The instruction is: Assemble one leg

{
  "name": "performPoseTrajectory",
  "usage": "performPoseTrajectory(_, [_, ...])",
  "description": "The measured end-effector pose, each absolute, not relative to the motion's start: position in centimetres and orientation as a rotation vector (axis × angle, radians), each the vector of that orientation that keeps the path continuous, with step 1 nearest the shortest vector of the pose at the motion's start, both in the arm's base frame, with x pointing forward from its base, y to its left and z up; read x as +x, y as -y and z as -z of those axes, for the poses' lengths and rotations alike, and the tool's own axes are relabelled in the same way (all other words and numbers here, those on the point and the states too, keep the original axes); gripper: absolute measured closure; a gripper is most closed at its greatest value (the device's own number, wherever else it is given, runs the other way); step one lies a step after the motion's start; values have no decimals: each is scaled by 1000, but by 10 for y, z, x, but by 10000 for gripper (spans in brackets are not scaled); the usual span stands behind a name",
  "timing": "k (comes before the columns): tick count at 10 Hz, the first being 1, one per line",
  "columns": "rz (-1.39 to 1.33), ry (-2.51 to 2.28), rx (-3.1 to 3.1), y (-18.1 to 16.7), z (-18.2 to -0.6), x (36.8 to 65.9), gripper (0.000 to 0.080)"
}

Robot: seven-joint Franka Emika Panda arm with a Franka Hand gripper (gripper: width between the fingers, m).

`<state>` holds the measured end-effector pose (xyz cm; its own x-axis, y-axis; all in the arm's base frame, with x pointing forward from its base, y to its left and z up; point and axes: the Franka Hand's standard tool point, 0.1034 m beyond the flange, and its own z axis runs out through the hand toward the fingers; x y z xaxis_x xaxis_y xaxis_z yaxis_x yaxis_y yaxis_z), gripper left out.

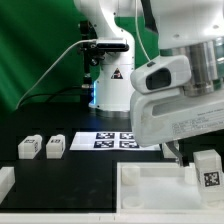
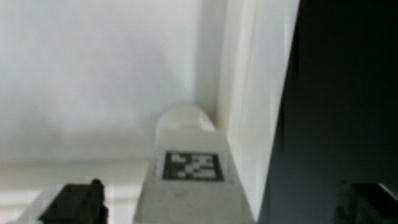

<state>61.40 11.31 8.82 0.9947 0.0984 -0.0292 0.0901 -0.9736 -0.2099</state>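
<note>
Gripper (image 2: 217, 203) spread wide, white leg (image 2: 185, 125) with black-and-white tag (image 2: 191, 167) between its fingers (image 2: 71, 203)

Four legs (image 1: 28, 148) (image 1: 55, 146) (image 1: 207, 168) in view — one rimmed tray piece (image 1: 150, 190), one marker board (image 1: 100, 140).

On the table (image 1: 80, 175), at the exterior view's left, you have a first leg (image 1: 28, 148) and a second leg (image 1: 55, 146) side by side. Just right of them lies the marker board (image 1: 108, 140). The arm's base (image 1: 108, 85) stands behind that board. In front of the board lies the tray-like piece (image 1: 150, 195), with a third leg (image 1: 208, 168) upright at its right end, beside the raised rim.
</note>
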Motion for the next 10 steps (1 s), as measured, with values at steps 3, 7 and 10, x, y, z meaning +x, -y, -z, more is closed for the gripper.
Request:
performPoseTrajectory(3, [-67, 110, -2945, -109, -84, 620, 150])
performPoseTrajectory(7, [-71, 110, -2945, -108, -83, 620, 510])
performPoseTrajectory(10, [-89, -101, -2944, -109, -83, 620, 509])
